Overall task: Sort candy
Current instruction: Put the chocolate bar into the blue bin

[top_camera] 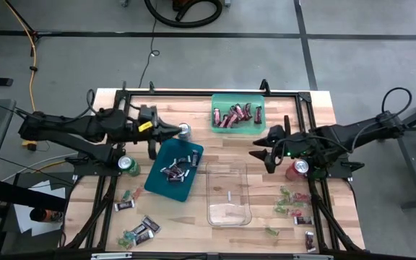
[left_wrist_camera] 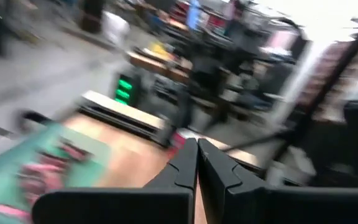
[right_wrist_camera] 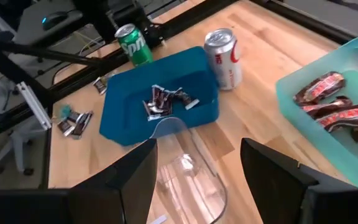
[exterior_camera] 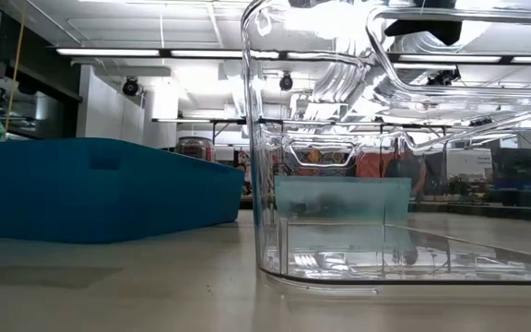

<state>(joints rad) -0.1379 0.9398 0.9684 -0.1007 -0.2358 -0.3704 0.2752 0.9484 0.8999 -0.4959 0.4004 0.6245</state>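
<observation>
At the bottom of the high view, loose candy (top_camera: 141,230) is seen on the desk (top_camera: 262,230); more is sorted in the blue bin (top_camera: 157,180) and green bin (top_camera: 255,127). The left tool (top_camera: 173,131) is closed, empty; the right tool (top_camera: 264,152) is part open, empty. A between-picks step is judged; next, a descent onto loose candy is needed

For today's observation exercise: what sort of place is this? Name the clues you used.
Probably a robotics lab or workshop. A wooden table in a black metal frame stands on a grey taped floor, ceiling strip lights shine over cluttered benches behind, and loose orange cable trails beside the rig.
</observation>
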